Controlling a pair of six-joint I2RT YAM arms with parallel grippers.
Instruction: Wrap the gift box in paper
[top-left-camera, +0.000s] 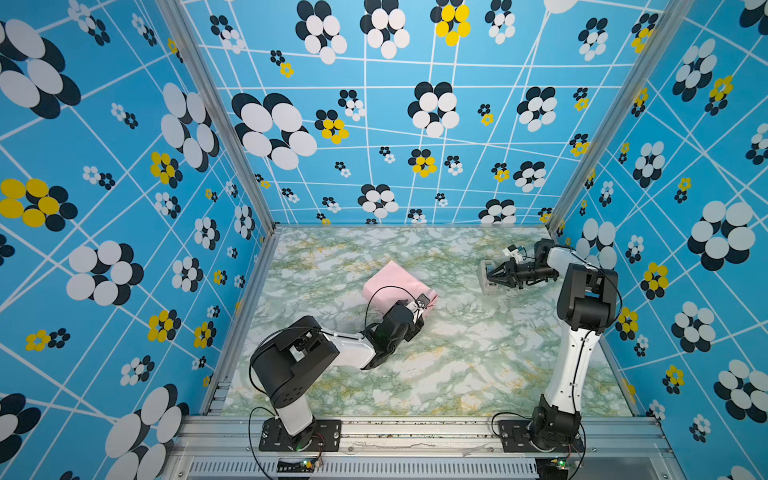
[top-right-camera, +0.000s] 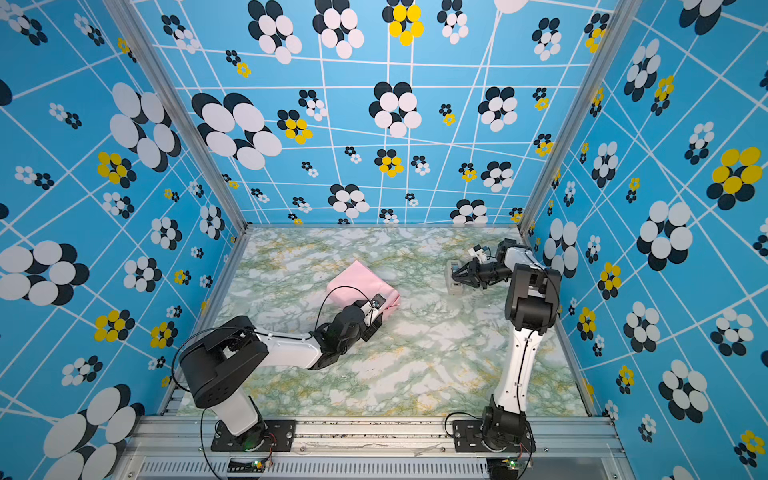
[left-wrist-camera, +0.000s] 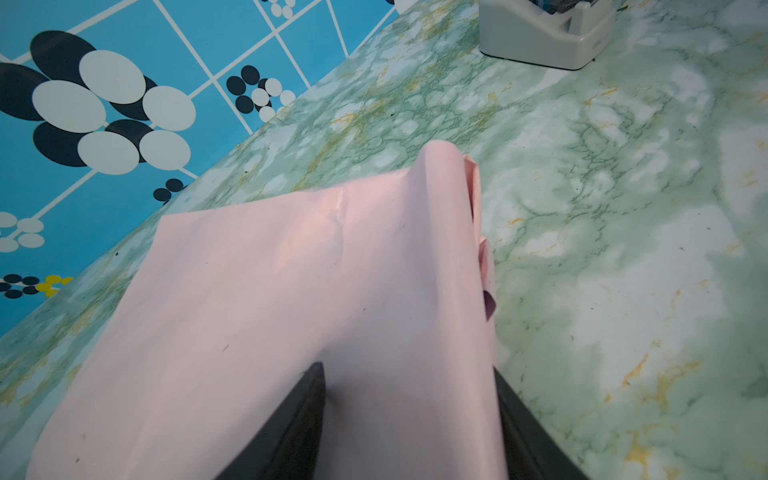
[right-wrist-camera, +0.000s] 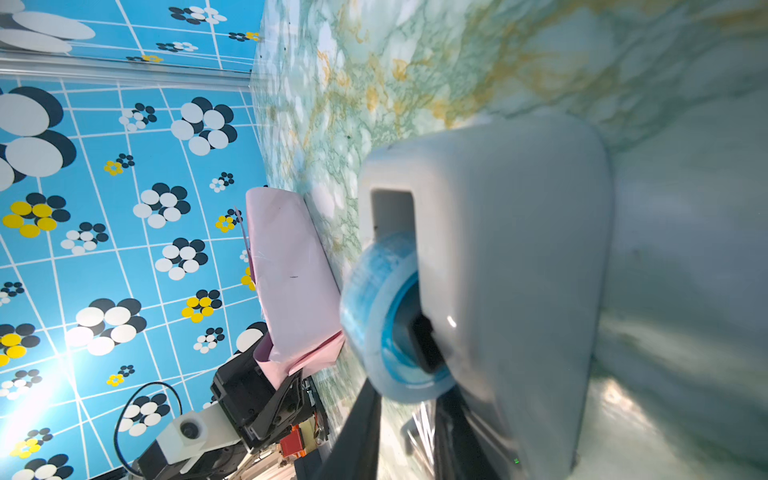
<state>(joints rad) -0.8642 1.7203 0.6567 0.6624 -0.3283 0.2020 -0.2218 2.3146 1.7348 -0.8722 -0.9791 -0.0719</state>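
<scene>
Finds the paper (top-left-camera: 395, 282) folded pink side out into a parcel well apart from the tape dispenser (left-wrist-camera: 536, 41), toward the left arm's side. Sees no gift box; judges it hidden inside the folds. Records the left gripper (left-wrist-camera: 409, 374) partly closed across the parcel's end nearer the dispenser, one finger on top and the other against the side, pinning loose flaps. Records the right gripper (top-left-camera: 492, 277) at the dispenser, jaws narrowed just beside the tape roll (right-wrist-camera: 374, 316); cannot tell whether anything sits clamped between them. Flags as risks:

- end flaps, showing no tape, springing open on any slackening of the left hold;
- the dispenser sliding or tipping under a hard pull, looking light and unfixed;
- a pulled strip curling onto itself or onto a finger;
- thin paper tearing under sideways strain.

Notes open table (top-left-camera: 478, 365) between dispenser and parcel, ample for carrying a strip across. Notes open table beyond the dispenser too, with clear gaps to the walls behind and beside it.
</scene>
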